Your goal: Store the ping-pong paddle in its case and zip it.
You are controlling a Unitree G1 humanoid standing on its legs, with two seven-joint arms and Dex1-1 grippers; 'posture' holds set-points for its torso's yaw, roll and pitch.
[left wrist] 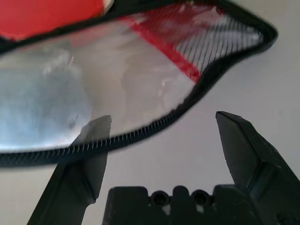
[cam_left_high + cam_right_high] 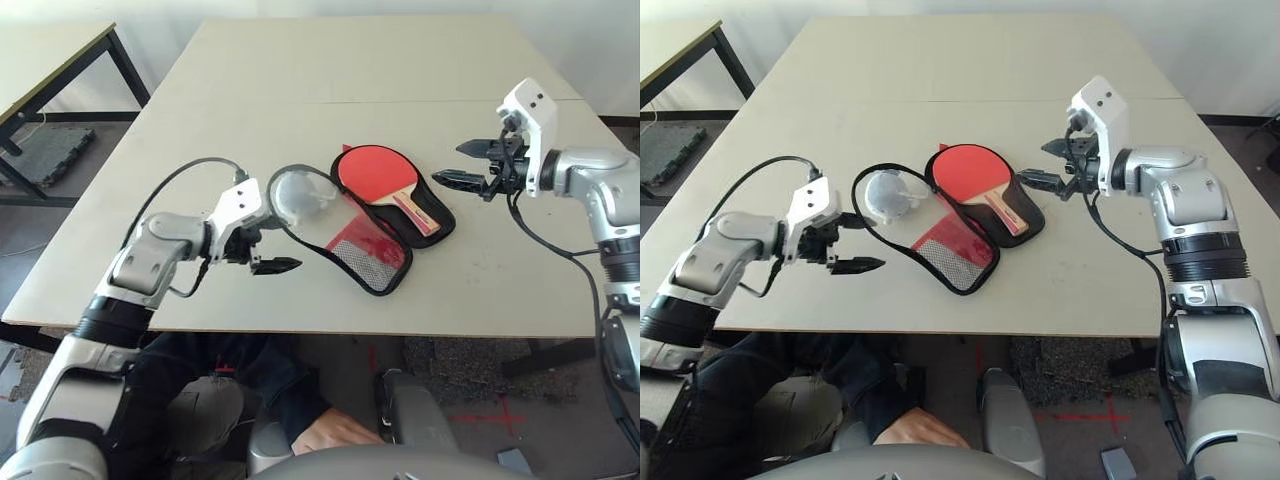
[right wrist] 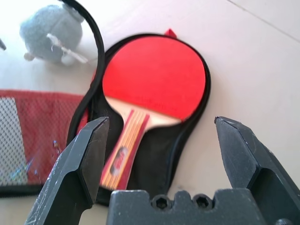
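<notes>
The case [image 2: 372, 252] lies unzipped and spread open at the table's middle. Its mesh-pocket flap is folded out toward my left. The ping-pong paddle [image 2: 375, 172] rests flat in the black-lined half, red face toward the far side, striped handle [image 3: 123, 152] pointing toward the near right. My left gripper [image 2: 272, 250] hovers open at the flap's near-left zipper rim [image 1: 140, 133], holding nothing. My right gripper [image 2: 450, 163] is open just right of the case, a little above the table, its fingers pointing at the paddle.
A grey-white fluffy ball [image 2: 295, 195] sits by the flap's round end, beside the paddle's face. A second table [image 2: 50, 60] stands at the far left. A person's hand [image 2: 325, 432] shows below the table's front edge [image 2: 300, 330].
</notes>
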